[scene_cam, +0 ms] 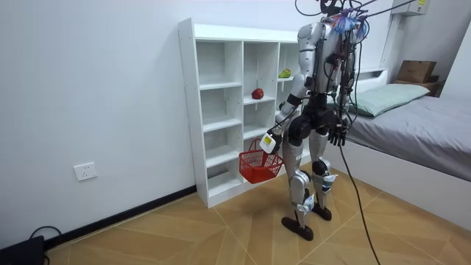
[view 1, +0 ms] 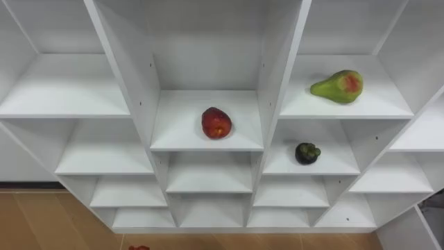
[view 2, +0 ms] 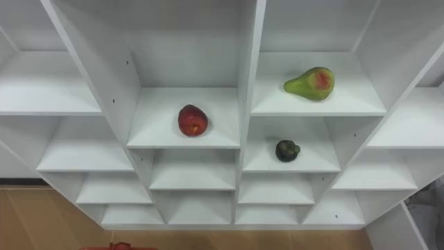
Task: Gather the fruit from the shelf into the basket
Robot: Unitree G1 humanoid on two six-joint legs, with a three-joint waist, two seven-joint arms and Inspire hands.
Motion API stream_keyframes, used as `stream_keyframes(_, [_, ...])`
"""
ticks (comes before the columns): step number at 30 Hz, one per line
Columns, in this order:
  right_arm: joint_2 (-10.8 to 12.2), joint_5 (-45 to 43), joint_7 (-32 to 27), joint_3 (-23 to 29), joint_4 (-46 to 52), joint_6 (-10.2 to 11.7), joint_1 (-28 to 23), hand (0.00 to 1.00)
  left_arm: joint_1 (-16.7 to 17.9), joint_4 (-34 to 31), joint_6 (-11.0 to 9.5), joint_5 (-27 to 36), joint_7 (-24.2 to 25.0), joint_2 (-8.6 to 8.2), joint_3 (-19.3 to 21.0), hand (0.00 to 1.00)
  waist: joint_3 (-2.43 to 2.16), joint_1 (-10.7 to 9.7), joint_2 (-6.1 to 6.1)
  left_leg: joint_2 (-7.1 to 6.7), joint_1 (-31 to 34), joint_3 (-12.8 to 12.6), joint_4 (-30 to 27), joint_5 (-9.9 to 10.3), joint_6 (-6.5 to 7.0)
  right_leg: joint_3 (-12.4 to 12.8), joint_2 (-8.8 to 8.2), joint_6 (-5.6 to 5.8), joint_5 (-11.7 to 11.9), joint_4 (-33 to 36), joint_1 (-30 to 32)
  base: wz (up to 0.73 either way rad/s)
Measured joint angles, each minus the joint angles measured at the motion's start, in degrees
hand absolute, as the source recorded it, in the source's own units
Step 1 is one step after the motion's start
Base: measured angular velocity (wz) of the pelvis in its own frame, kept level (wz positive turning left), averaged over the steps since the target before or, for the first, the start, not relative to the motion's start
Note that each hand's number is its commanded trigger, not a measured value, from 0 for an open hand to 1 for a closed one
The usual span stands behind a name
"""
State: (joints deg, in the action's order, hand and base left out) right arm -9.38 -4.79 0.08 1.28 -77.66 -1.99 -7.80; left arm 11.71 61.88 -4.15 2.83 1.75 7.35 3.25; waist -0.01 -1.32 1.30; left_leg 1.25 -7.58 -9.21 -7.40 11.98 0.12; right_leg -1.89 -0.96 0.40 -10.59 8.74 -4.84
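A white closet of open shelves (view 1: 208, 142) fills the eye views. A red fruit (view 1: 216, 123) lies on the middle shelf. On the upper right shelf rests a green fruit with a red patch (view 1: 338, 87), and a small dark fruit (view 1: 307, 153) sits one shelf below it. In the room view I stand facing the closet, about a step away. My left hand (scene_cam: 269, 142) is curled round the handle of a red basket (scene_cam: 259, 165), held low in front of the shelves. My right hand (scene_cam: 338, 136) hangs at my side with relaxed fingers and nothing in it.
A bed (scene_cam: 419, 118) stands close behind me at the room view's right, with a cardboard box (scene_cam: 416, 71) beyond it. The other shelves hold nothing. Wood floor (scene_cam: 184, 235) stretches out at the room view's left.
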Motion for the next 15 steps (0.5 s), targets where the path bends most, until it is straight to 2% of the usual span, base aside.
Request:
stream_keyframes(9, [0.0,0.09,-2.06,-0.07,0.01,0.12,-0.02,0.0,-0.01,0.0,0.0,0.01,-0.1,0.03,-0.21,1.0,0.07,0.02,-0.18,-0.02,-0.11,0.11,-0.04,0.0,-0.01,-0.11,0.0,0.0,0.01,0.03,-0.24,0.0])
stream_keyframes(15, [0.0,0.92,-4.35,0.0,1.38,2.06,0.26,0.0,0.04,0.03,-0.14,-0.01,-0.43,0.04,-0.22,1.0,0.12,0.06,-0.25,-0.02,-0.12,0.14,-0.03,0.0,-0.01,-0.01,-0.01,0.0,0.01,-0.02,-0.2,0.0])
